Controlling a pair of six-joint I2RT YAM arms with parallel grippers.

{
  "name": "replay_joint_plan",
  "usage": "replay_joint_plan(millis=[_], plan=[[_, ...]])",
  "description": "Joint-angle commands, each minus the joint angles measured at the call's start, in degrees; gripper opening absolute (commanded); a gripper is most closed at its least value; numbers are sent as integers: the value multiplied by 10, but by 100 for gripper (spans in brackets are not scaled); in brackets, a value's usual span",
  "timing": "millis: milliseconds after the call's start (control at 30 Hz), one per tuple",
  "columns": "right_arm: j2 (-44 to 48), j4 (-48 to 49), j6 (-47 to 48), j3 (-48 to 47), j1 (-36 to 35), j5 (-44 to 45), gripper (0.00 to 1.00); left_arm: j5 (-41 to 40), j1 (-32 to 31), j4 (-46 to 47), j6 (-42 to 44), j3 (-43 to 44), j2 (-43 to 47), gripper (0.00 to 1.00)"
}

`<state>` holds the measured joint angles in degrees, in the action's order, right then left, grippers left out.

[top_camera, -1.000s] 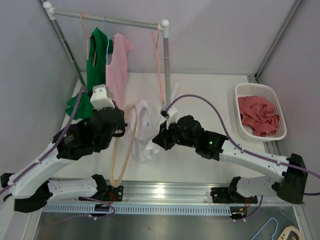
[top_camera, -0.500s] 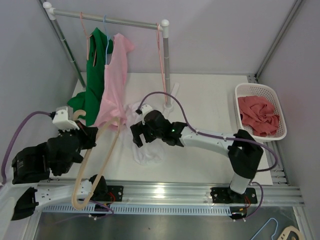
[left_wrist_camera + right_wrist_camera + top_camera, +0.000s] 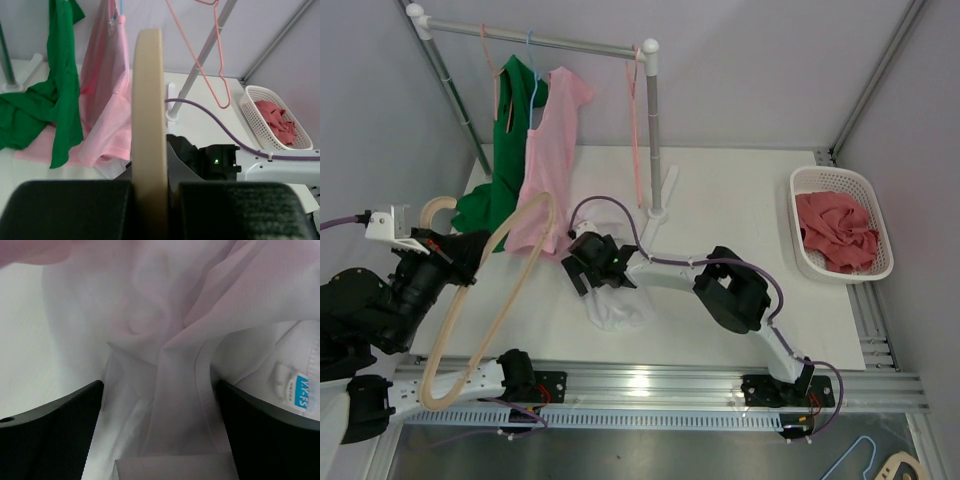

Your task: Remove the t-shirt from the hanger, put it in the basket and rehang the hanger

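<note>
The white t-shirt (image 3: pixel 616 306) lies crumpled on the table, off the beige hanger (image 3: pixel 485 290). My left gripper (image 3: pixel 462 264) is shut on the hanger and holds it up at the left, away from the shirt. In the left wrist view the hanger (image 3: pixel 148 100) stands edge-on, clamped in the left gripper (image 3: pixel 150 205). My right gripper (image 3: pixel 588 266) is open, low over the shirt's upper end. In the right wrist view white cloth (image 3: pixel 165 350) with a collar label fills the gap of the right gripper (image 3: pixel 160 440), whose fingers (image 3: pixel 50 430) stand wide apart.
A clothes rack (image 3: pixel 570 42) at the back left carries a green shirt (image 3: pixel 510 130), a pink shirt (image 3: pixel 552 150) and an empty pink hanger (image 3: pixel 638 130). A white basket (image 3: pixel 830 171) with red cloth (image 3: pixel 835 230) stands at the right edge.
The right gripper has opened and reached left along the shirt. The left arm has drawn back to the left with the hanger, which is now free of the white t-shirt.
</note>
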<state>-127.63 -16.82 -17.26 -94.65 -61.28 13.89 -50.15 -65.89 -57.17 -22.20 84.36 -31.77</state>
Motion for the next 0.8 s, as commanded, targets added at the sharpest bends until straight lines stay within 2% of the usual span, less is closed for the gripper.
replay_joint_plan(millis=[0,67,100,133,200,233,267,333,400,467,500,533,600,633,733,767], plan=[[-22,-61,-28,-8,-2,37,100,50,-5,71,77,10,-17,1],[-15,-70,-30,24,-2,35,99,55,-4,110,97,20,-27,1],[-8,-72,-34,38,-2,13,92,59,-5,122,119,27,-33,1],[16,-64,-38,81,-3,-3,61,59,-4,132,130,52,-42,1],[53,-40,-51,137,-8,-39,16,54,-4,161,165,76,-75,1],[75,-34,-67,166,-13,-62,0,49,-5,173,180,85,-90,1],[124,-31,-74,220,-21,-67,0,45,-4,183,195,99,-104,1],[179,-45,-93,264,-52,-64,0,37,-3,218,238,117,-148,1],[278,-88,-103,305,-74,-57,0,44,8,239,261,138,-188,1],[358,-123,-121,316,-91,-36,0,103,63,226,232,176,-217,1],[441,-163,-124,311,-91,-28,0,126,89,214,223,186,-246,1],[483,-187,-125,301,-90,5,0,181,148,189,200,194,-260,1],[584,-264,-125,241,-80,44,0,236,201,179,166,211,-285,1],[608,-293,-120,215,-58,63,0,273,243,178,157,215,-309,1],[644,-379,-74,101,20,118,0,298,290,184,134,230,-365,1],[642,-392,-56,74,101,116,0,315,295,189,120,235,-378,1]])
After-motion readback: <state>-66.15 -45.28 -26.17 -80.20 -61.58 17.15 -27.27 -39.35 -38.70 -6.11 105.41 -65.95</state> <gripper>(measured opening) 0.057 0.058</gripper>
